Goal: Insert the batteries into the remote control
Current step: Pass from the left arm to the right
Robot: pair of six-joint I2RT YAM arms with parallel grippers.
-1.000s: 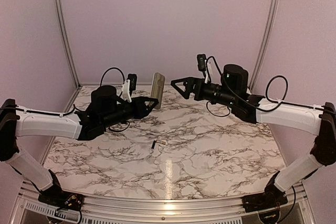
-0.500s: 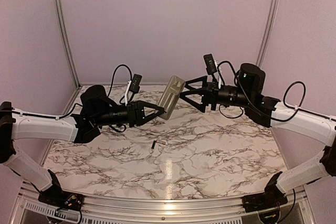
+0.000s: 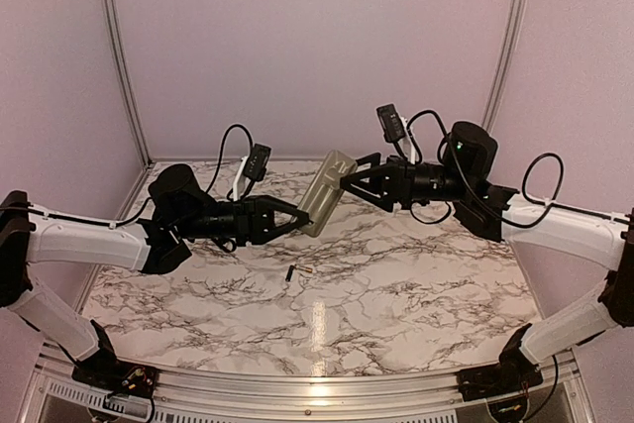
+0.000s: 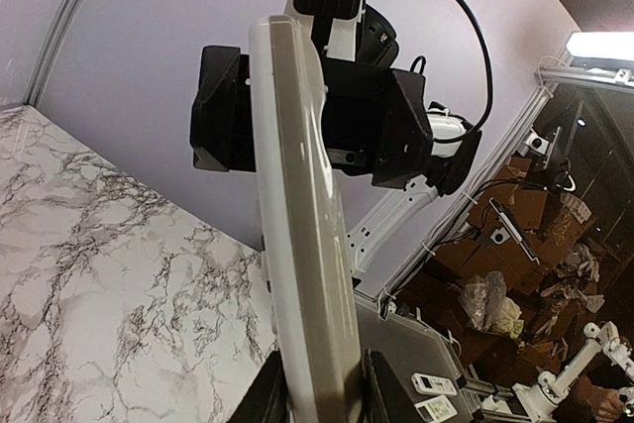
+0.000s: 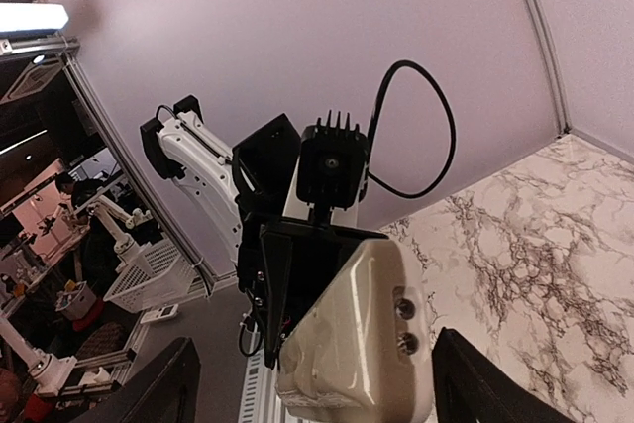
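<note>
Aloft, remote control [image 3: 324, 197], long axis aslant.

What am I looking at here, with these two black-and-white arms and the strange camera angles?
These are two robot arms bolted at the near edge of a marble table. The wide picture comes from a camera above and behind them. The other two come from a small camera on each wrist, looking out along that arm's own fingers. The left hand is clamped on the lower end of a slim remote and holds it tilted in the air. The right hand is open, with its fingers on either side of the remote's upper end, not gripping it. Near the middle of the table lies a tiny dark battery. The pale speck beside it is too small to identify.
</note>
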